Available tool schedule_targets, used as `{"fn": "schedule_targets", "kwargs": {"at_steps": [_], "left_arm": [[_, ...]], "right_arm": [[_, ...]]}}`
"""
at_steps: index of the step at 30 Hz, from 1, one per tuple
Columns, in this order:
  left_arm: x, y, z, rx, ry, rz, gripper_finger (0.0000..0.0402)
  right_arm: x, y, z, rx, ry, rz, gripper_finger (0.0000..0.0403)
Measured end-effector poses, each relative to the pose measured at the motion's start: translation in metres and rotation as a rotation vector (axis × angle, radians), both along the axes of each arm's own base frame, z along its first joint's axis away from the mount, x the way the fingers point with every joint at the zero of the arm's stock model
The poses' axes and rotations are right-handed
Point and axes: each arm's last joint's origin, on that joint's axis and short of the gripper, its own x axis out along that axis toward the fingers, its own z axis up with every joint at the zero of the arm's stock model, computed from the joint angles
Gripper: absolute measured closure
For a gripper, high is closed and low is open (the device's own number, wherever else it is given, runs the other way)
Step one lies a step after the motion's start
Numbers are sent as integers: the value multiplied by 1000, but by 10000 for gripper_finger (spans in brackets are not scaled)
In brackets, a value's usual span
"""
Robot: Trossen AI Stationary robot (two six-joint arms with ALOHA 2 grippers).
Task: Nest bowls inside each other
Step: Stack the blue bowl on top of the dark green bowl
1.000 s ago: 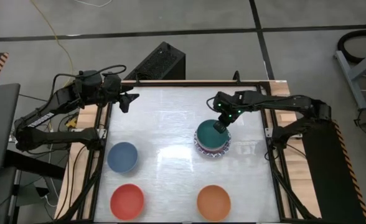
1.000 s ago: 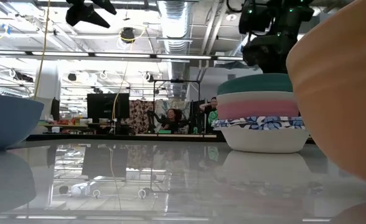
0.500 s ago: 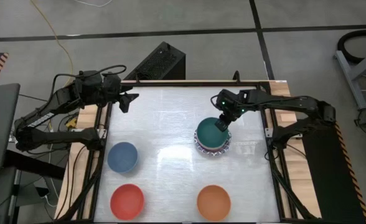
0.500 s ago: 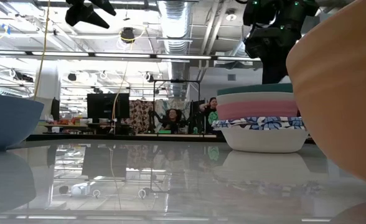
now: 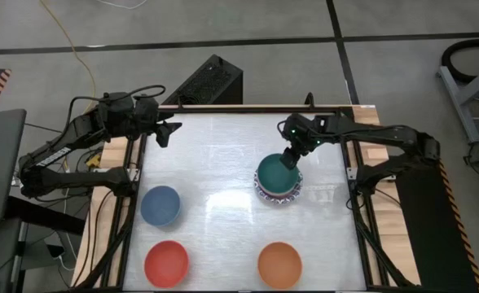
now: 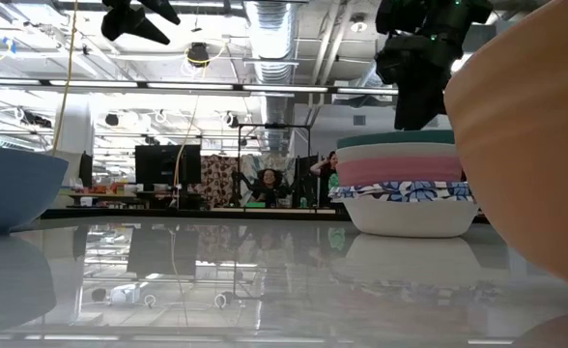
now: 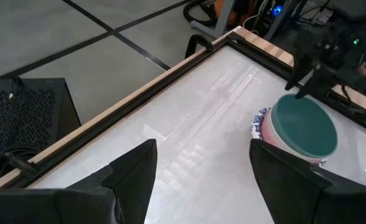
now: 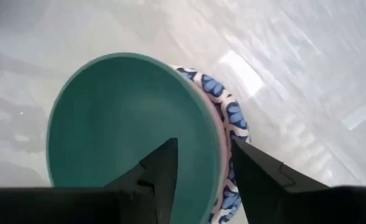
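- The green bowl [image 5: 276, 174] sits on top of a stack [image 6: 408, 194] on the right half of the surface [image 5: 223, 155]; below it a pink bowl [image 6: 400, 171] and a blue-patterned bowl [image 6: 410, 208] show.
- The right end effector [image 5: 292, 157] is over the far rim of the green bowl, its fingers [image 8: 161, 171] parted, one inside the rim and one outside. They hold nothing.
- The blue bowl [image 5: 160, 205], the red bowl [image 5: 166, 263] and the orange bowl [image 5: 279, 264] stand alone, well apart from each other, nearer the front edge.
- The left end effector [image 5: 166, 132] waits at the far left corner of the surface, fingers wide and empty.
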Motion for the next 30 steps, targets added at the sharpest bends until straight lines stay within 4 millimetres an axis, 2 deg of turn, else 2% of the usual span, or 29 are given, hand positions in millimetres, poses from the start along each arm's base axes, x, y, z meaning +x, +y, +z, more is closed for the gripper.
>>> {"fn": "schedule_targets", "kwargs": {"at_steps": [7, 11, 14, 19, 24, 30], "left_arm": [[1, -1, 0, -22, -12, -39, 156], [1, -1, 1, -27, -26, -41, 156], [3, -1, 5, -23, -75, -76, 156], [7, -3, 17, 30, -193, -180, 156], [10, -4, 21, 57, -246, -221, 156], [20, -7, 2, 25, -259, -275, 156]], "right_arm": [[-7, -1, 14, -21, -95, -30, 234], [-9, 7, 36, -83, -274, 5, 235], [-14, 17, 55, -195, -422, 135, 235], [-32, 32, 84, -335, -639, 241, 235], [-51, 36, 92, -371, -656, 247, 235], [-65, 41, 87, -353, -617, 267, 235]]}}
